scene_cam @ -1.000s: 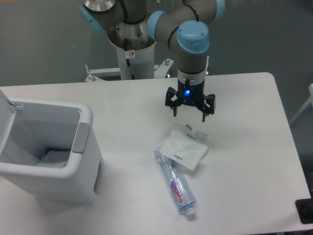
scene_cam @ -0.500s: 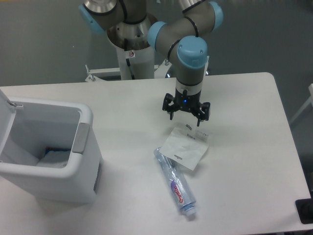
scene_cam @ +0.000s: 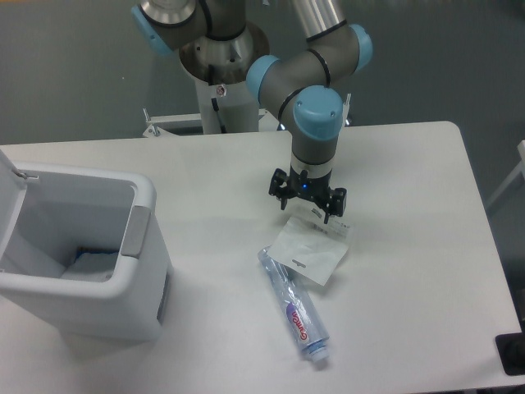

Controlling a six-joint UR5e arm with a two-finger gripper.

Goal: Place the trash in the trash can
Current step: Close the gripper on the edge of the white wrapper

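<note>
1. Since the earlier frames we see the gripper (scene_cam: pixel 306 204) has come down and shifted a little to the left, so that it now hangs right over the far edge of the white packet (scene_cam: pixel 310 250); packet, bottle and bin lie where they did before
2. We see the gripper's two fingers spread apart with nothing between them, its blue light showing on the wrist just above; whether the fingertips touch the packet we cannot tell
3. We find the white packet flat on the tabletop (scene_cam: pixel 410 246), turned like a diamond, with small black print along its upper right edge
4. We see the crushed clear bottle (scene_cam: pixel 294 308) lying on its side just in front of the packet, its purple label facing up and its capped end pointing toward the near edge of the tabletop; its other end touches or slips under the packet's near left edge
5. We see the trash can (scene_cam: pixel 143 275) standing at the left side of the tabletop, well apart from both pieces of trash, with its lid (scene_cam: pixel 8 197) swung up and open at the far left and a grey panel on the side facing the packet
6. Inside the bin we make out something pale with a bit of blue at the bottom, too unclear for us to name
</note>
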